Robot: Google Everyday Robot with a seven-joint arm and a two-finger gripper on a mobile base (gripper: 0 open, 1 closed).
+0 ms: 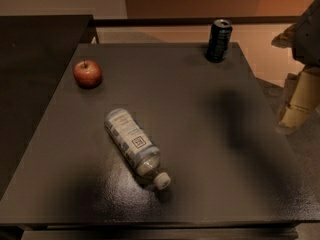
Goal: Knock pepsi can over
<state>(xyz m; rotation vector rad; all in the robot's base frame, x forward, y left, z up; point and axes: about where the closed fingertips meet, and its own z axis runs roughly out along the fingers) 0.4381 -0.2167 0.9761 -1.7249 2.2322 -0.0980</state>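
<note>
The pepsi can (219, 40), dark with a silver top, stands upright at the table's far right corner. My gripper (283, 84) hangs at the right edge of the view, beyond the table's right side, nearer than the can and to its right. Its pale fingers (299, 101) stand apart and hold nothing. It touches neither the can nor the table.
A clear plastic water bottle (134, 143) lies on its side mid-table, white cap toward the front. A red apple (88, 73) sits at the far left. The dark table (200, 134) meets another dark surface (35, 59) on the left.
</note>
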